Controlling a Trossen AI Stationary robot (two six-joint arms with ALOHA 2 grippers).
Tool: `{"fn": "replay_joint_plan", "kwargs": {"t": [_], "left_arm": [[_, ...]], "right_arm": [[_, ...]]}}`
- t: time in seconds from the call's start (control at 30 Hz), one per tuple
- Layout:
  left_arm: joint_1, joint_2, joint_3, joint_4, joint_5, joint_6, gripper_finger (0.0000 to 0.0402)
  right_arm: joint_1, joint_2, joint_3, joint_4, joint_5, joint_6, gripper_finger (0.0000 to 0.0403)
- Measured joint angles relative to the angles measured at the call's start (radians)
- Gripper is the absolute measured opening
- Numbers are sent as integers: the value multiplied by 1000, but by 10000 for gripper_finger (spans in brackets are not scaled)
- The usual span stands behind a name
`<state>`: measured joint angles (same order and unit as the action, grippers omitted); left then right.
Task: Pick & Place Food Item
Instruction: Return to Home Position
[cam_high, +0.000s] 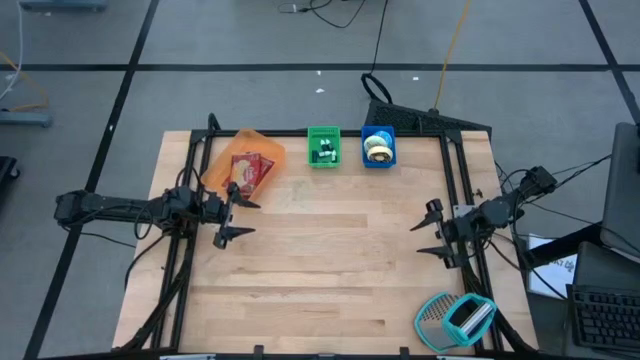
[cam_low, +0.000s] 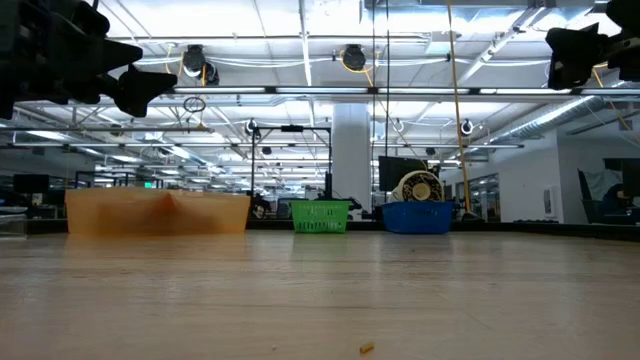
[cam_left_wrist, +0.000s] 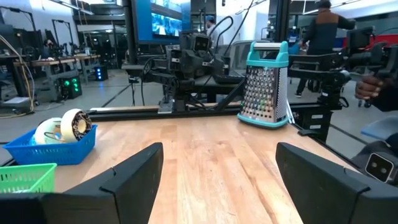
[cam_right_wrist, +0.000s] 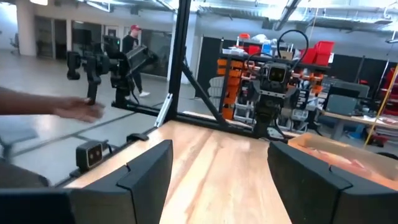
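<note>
A red food packet (cam_high: 250, 172) lies inside a translucent orange bin (cam_high: 245, 158) at the table's far left; the bin also shows in the low view (cam_low: 155, 213) and the right wrist view (cam_right_wrist: 348, 155). My left gripper (cam_high: 236, 218) hovers open just near-side of that bin, its fingers (cam_left_wrist: 134, 174) level over bare wood and pointing at the table's right. My right gripper (cam_high: 428, 230) hovers open at the table's right side, pointing toward the left, with nothing between its fingers (cam_right_wrist: 149, 171).
A green basket (cam_high: 323, 147) and a blue basket (cam_high: 378, 147) holding tape rolls stand at the far edge. A teal-handled metal grater (cam_high: 455, 320) stands at the near right corner. The middle of the wood table (cam_high: 330, 260) is bare. A person's hand (cam_right_wrist: 74, 111) shows beyond the table.
</note>
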<state>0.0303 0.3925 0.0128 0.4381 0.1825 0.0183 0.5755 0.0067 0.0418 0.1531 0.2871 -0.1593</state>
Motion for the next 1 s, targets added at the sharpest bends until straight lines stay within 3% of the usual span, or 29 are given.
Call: {"fn": "replay_joint_plan", "kwargs": {"t": [0.3, 0.73, 1.0], "left_arm": [[0, 0, 0, 0, 0, 0, 325], [0, 0, 0, 0, 0, 0, 308], [0, 0, 0, 0, 0, 0, 320]], "right_arm": [[0, 0, -2, 0, 0, -8, 254], [0, 0, -3, 0, -1, -10, 254], [0, 0, -4, 0, -1, -10, 254]]}}
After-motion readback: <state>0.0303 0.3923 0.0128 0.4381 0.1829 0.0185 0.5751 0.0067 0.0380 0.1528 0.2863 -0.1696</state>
